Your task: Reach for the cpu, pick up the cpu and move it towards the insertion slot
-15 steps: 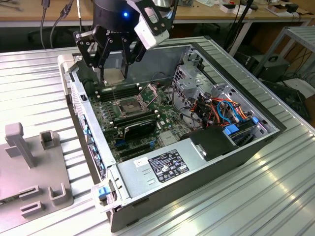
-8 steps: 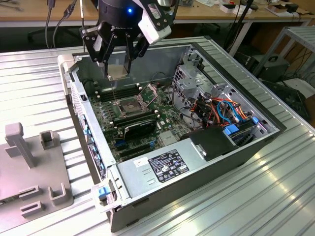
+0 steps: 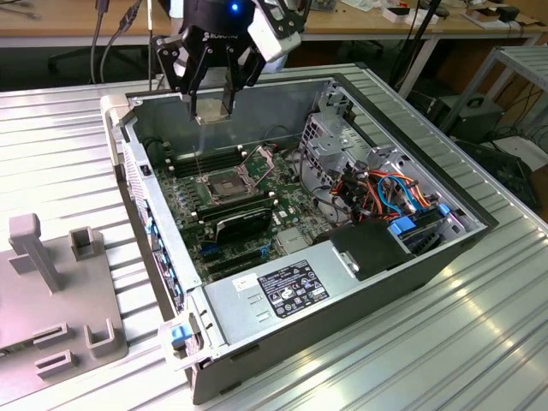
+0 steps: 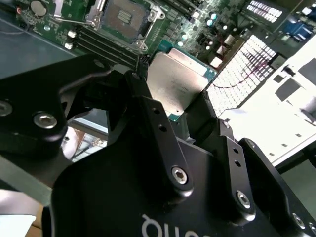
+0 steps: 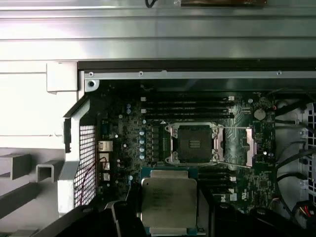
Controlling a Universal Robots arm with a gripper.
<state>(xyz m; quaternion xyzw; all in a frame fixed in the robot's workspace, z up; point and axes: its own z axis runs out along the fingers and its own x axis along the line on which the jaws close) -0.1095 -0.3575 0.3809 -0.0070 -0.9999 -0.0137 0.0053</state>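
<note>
My gripper [image 3: 213, 110] hangs above the open computer case, shut on the cpu [image 3: 213, 109], a thin square chip with a dull silver face. In both wrist views the cpu [image 4: 176, 84] [image 5: 168, 201] sits pinched between the black fingers [image 4: 158, 133]. The insertion slot [image 3: 224, 186] lies on the green motherboard below the gripper, a square socket with a dark centre and a shiny metal rim. In the first wrist view the slot [image 5: 193, 143] is apart from the held chip, with its hinged frame [image 5: 250, 146] swung open to one side.
The case wall [image 3: 257, 96] rises behind the gripper. Long black memory slots [image 5: 187, 106] flank the socket. A black expansion card [image 3: 244, 223], a drive cage [image 3: 338, 141] and coloured cables [image 3: 390, 193] fill the case. Grey fixture blocks [image 3: 51, 282] stand at the exterior view's left.
</note>
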